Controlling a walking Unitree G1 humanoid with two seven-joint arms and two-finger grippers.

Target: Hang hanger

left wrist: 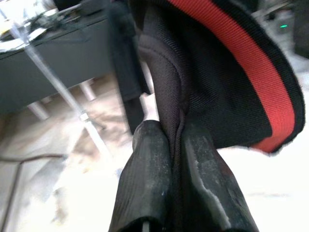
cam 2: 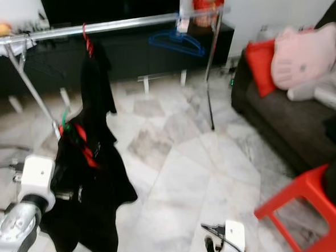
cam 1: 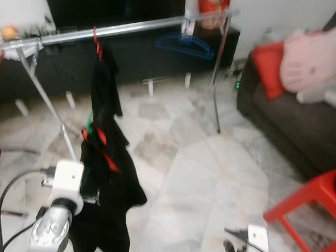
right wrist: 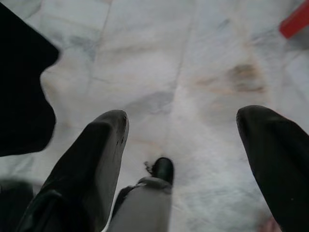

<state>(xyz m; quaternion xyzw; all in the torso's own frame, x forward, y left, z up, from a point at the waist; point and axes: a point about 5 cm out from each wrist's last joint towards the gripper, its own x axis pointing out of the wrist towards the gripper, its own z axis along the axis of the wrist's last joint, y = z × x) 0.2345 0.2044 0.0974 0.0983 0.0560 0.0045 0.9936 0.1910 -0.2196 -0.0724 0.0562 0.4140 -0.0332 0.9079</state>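
On the rail (cam 1: pixel 140 27), red hanger (cam 1: pixel 97 42) carries black garment (cam 1: pixel 105 173) — left gripper (left wrist: pixel 176 140) pinching another, right gripper (right wrist: pixel 181 130) spread.

Red stool (cam 1: pixel 314 212), pink cushion (cam 1: pixel 313 58) on dark sofa (cam 1: pixel 293 125).

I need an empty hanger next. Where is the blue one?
The blue hanger hangs near the right end of the clothes rail, right of the black garment, before the dark cabinet.
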